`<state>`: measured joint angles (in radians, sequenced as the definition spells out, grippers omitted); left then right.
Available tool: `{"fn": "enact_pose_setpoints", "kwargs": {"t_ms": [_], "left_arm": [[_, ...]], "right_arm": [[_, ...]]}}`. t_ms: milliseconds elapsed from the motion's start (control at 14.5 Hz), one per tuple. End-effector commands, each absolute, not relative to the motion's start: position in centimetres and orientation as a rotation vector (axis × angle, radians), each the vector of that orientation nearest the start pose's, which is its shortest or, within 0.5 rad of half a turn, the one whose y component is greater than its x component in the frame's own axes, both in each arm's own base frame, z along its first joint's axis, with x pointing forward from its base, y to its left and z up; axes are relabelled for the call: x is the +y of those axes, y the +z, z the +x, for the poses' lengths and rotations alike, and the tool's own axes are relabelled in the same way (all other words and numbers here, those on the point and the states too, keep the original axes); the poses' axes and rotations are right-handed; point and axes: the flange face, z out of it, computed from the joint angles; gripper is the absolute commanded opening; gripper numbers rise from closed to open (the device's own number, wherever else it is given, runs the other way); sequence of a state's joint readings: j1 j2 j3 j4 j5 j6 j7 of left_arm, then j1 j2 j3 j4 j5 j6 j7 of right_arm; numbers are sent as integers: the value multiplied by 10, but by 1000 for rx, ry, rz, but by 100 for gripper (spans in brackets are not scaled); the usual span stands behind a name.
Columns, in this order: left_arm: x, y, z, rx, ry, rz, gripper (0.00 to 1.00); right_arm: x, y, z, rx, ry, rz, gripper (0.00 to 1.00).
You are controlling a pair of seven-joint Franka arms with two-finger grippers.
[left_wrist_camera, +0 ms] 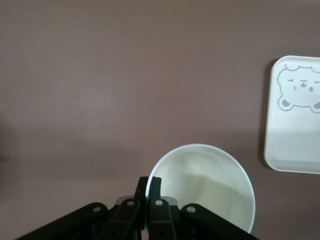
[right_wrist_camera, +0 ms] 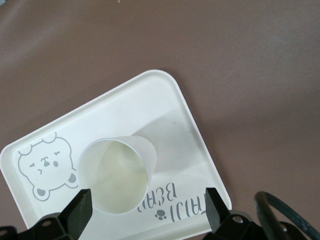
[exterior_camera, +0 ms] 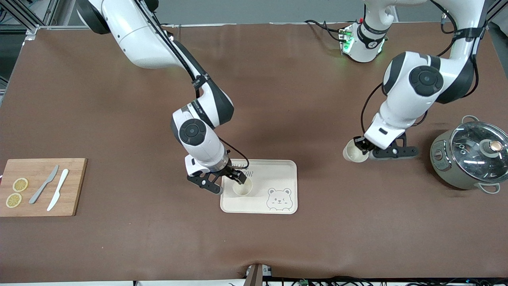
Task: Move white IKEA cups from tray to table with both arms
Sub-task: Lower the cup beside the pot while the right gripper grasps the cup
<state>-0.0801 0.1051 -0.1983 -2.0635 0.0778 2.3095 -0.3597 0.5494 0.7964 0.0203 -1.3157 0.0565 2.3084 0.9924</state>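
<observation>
One white cup [exterior_camera: 242,186] stands upright on the bear-printed tray [exterior_camera: 278,171], beside the bear drawing. My right gripper [exterior_camera: 224,180] hangs open over that cup. In the right wrist view its fingers [right_wrist_camera: 80,210] stand wide apart, clear of the cup [right_wrist_camera: 117,172] on the tray [right_wrist_camera: 165,100]. My left gripper [exterior_camera: 363,146] is shut on the rim of the second white cup [exterior_camera: 354,153], over bare table between the tray and the pot. The left wrist view shows the gripper [left_wrist_camera: 148,186] pinching the cup's [left_wrist_camera: 210,185] wall, one finger inside and one outside, with the tray's [left_wrist_camera: 295,150] corner off to one side.
A grey-green pot with a glass lid [exterior_camera: 472,157] stands at the left arm's end of the table. At the right arm's end lies a wooden cutting board [exterior_camera: 39,186] with two lemon slices and two knives. Brown table surface surrounds the tray.
</observation>
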Motion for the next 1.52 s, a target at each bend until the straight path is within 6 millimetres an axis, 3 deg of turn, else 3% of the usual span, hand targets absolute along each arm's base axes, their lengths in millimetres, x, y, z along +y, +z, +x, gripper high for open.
{"fn": "enact_pose_setpoints", "kwargs": {"t_ms": [0, 345, 828, 1172, 1448], "left_arm": [[-132, 388, 522, -49, -306, -3151, 0], [-99, 341, 488, -52, -400, -3195, 0], [-79, 288, 458, -93, -516, -3183, 0], [-76, 248, 446, -77, -575, -3183, 0], [-75, 232, 439, -69, -556, -3187, 0]], "right_arm": [[421, 264, 644, 708, -200, -2885, 100], [426, 252, 641, 686, -224, -2901, 100], [430, 227, 639, 670, -261, -2906, 100], [435, 215, 635, 674, -279, -2926, 100], [434, 213, 636, 681, -277, -2926, 100]]}}
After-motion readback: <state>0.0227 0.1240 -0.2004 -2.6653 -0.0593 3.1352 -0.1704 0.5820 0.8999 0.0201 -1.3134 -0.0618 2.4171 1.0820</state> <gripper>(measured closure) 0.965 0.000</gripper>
